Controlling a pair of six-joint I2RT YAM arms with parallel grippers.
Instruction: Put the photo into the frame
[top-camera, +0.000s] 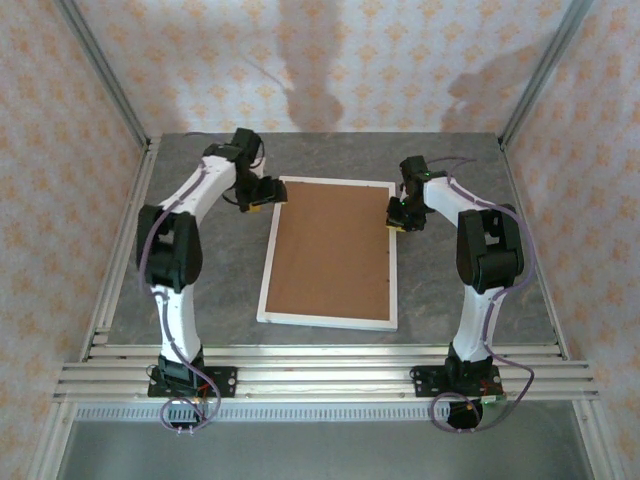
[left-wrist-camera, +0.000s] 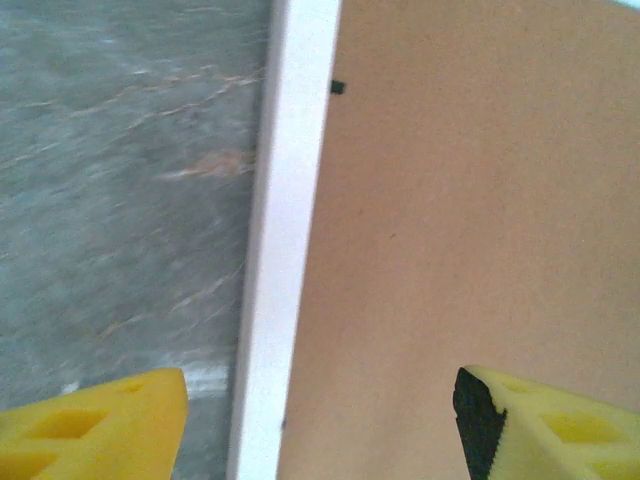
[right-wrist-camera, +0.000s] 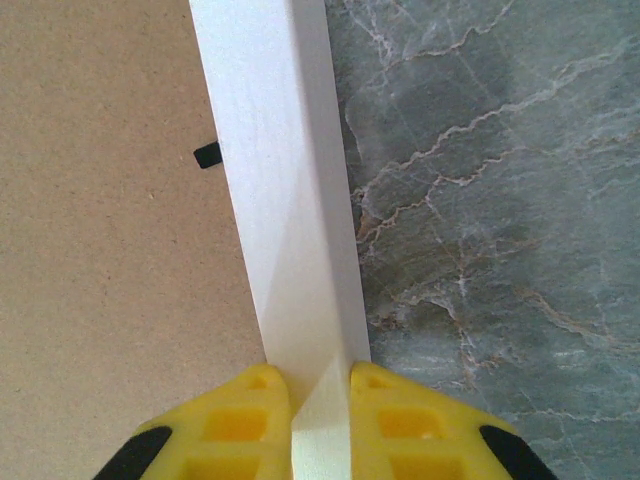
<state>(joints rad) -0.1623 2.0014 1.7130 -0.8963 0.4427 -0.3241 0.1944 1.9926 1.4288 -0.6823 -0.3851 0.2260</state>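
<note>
The frame (top-camera: 327, 320) lies back up mid-table (top-camera: 230, 300), brown board (top-camera: 330, 250) filling it. The right gripper (right-wrist-camera: 320, 385) clamps its right rail; the left gripper (left-wrist-camera: 320, 410), jaws apart, straddles the left rail

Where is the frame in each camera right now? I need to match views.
Top external: the frame lies flat mid-table, between the two arms.
Left wrist: the frame, its white left rail, runs top to bottom between the fingers of the open left gripper.
Right wrist: the frame, its right rail, runs down the middle, pinched by the right gripper.
Shared landmark: the brown backing board inside the frame.
</note>
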